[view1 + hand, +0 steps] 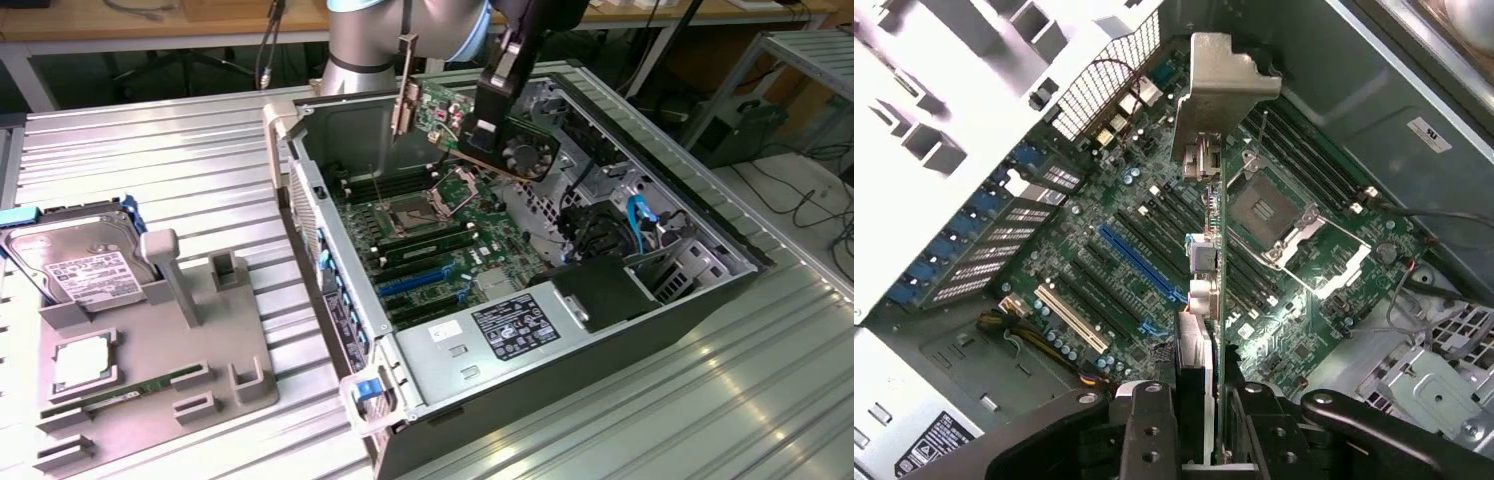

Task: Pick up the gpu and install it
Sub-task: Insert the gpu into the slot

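Nothing can be read: the black label on the power supply and the white label on the hard drive, at the exterior view's left, carry illegible print

The gpu, silver bracket down, hangs tilted over the open case.

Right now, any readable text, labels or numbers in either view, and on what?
No text can be read.
Black label on the grey power supply box: print too small to read.
White label on the silver hard drive: too small to read.
White sticker on the grey case wall: blurred, unreadable.
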Controlling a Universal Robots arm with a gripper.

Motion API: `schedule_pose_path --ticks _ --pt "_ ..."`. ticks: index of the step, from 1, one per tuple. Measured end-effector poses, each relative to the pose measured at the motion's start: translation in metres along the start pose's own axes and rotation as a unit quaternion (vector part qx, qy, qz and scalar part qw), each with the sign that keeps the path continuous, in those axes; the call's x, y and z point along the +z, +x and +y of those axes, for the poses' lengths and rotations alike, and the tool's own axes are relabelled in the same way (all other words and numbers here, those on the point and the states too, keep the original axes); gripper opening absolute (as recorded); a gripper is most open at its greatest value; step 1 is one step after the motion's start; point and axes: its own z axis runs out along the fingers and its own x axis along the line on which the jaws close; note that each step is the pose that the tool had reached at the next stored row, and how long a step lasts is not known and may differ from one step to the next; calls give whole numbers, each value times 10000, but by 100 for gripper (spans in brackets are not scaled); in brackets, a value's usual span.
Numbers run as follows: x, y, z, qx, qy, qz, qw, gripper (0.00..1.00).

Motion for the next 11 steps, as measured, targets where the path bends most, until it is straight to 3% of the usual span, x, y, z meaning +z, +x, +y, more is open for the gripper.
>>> schedule_pose_path --ticks 11 --pt "1 1 0 -503 3 19 9987 27"
